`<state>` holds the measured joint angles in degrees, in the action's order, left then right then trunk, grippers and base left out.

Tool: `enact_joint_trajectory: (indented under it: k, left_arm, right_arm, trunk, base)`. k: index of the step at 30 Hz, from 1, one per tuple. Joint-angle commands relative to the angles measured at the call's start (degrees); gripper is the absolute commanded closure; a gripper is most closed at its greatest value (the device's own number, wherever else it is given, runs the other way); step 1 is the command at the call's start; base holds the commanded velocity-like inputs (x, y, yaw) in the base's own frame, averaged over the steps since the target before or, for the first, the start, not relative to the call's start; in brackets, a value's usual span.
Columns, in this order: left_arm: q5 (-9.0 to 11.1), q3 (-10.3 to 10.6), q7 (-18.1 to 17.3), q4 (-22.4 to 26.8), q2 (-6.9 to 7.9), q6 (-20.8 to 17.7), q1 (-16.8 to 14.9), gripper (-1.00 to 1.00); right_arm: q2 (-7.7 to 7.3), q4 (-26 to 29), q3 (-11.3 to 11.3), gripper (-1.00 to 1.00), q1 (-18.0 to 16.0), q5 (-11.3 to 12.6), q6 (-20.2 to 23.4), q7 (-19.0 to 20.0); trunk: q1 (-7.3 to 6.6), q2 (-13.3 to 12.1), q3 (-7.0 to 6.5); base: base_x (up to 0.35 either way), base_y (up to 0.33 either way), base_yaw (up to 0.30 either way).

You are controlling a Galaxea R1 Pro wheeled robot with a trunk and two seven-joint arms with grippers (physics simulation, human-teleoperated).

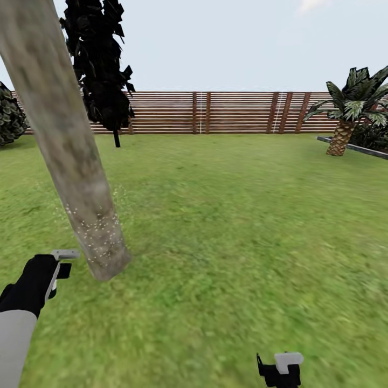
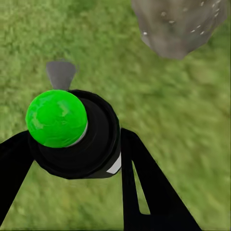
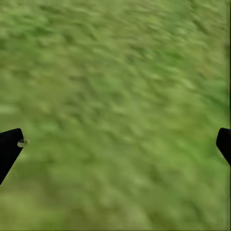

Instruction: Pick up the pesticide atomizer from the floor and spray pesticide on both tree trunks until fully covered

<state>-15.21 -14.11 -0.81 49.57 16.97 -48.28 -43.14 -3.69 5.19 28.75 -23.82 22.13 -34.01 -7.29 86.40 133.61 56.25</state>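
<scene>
— Nearest, what do you count?

— Two grippers. Low at the near right, the right gripper (image 1: 280,369) is cut off by the frame edge; its wrist view has one dark fingertip (image 3: 9,149) at each side with only blurred grass between, so its jaws stand wide open and hold nothing. At the near left, the left gripper (image 1: 56,267) has its jaws closed around the pesticide atomizer (image 2: 77,132), a black round body with a bright green ball top and a grey nozzle.

— And trees?

— One tree trunk (image 1: 70,156) of the pale, mottled kind, leaning up out of the top left of the head view, so its crown is cut off. White specks dot its lower part, just right of the atomizer. Farther off stand one near-black conifer (image 1: 102,70), one short palm (image 1: 347,116) at the far right, and part of a bush (image 1: 9,116) cut by the left edge.

— Anything hard to make out?

— From the head camera the atomizer is mostly hidden behind the black wrist. The lawn (image 1: 231,215) is blurred. One slatted wooden fence (image 1: 237,112) closes the far side.
</scene>
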Motion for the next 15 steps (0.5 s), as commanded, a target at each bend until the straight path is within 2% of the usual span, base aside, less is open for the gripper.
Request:
enact_joint_trajectory:
  k: [1, 3, 6, 11, 15]
  left_arm:
    - [0.3, 0.0, 0.0, -0.1, 0.4, 0.0, 0.6, 1.0]
    - [0.5, 0.1, 0.1, -0.4, 0.3, 0.4, 1.5, 1.0]
    - [0.8, 0.2, 0.2, -2.3, -0.3, 3.9, 1.9, 1.0]
    - [1.0, 0.1, 0.2, -2.7, -1.88, 4.8, 1.9, 1.0]
    - [1.1, 0.1, 0.0, -2.7, -2.42, 5.1, 2.0, 1.0]
  right_arm:
    - [0.0, 0.0, 0.0, -1.0, 0.0, 0.0, 0.0, 0.0]
    - [0.0, 0.0, 0.0, -1.0, 0.0, 0.0, 0.0, 0.0]
    - [0.0, 0.0, 0.0, -1.0, 0.0, 0.0, 0.0, 0.0]
    - [0.0, 0.0, 0.0, -1.0, 0.0, 0.0, 0.0, 0.0]
    - [0.0, 0.0, 0.0, -1.0, 0.0, 0.0, 0.0, 0.0]
  trunk:
    - [0.0, 0.0, 0.0]
    - [0.0, 0.0, 0.0]
    - [0.0, 0.0, 0.0]
    - [0.0, 0.0, 0.0]
    - [0.0, 0.0, 0.0]
  base:
    - [0.183, -0.19, 0.052]
    - [0.183, -0.161, 0.177]
    - [0.123, -0.083, 0.253]
    - [0.012, -0.007, 0.262]
    - [-0.097, -0.069, 0.061]
